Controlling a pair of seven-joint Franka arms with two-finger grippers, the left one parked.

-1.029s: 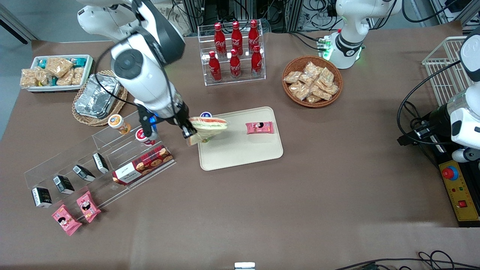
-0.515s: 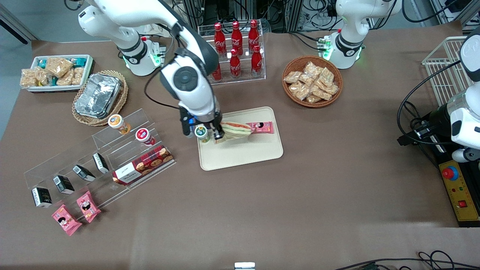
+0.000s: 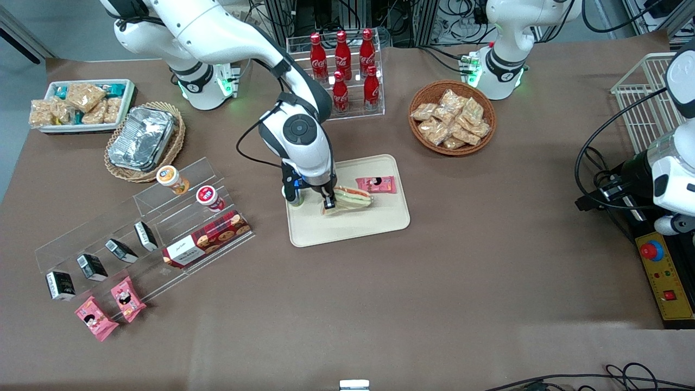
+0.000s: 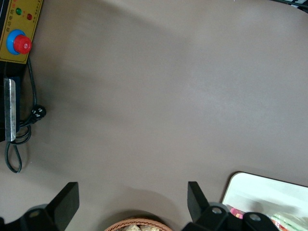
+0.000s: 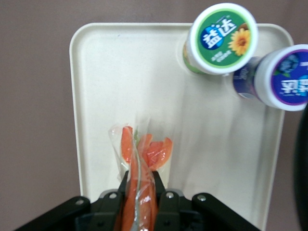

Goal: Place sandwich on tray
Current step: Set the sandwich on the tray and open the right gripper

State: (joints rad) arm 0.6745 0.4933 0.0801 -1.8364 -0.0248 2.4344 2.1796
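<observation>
Carried in from the tray's short edge nearest the working arm within the last second, the sandwich now hangs low over its middle, the gripper fingers clamped on it, release seemingly next.

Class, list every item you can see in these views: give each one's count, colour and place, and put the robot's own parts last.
sandwich: one, pale with red-green edge, held over the tray
tray: one, cream, table centre
pink packet: one, on the tray
yogurt cups: two, green-lidded and purple-lidded, on the tray
cola bottles: six, red, in a clear rack
snack basket: one, brown wicker, toward the parked arm's end
foil container: one, silver, in a wicker basket
end effector: one, black, closed on the sandwich over the tray
</observation>
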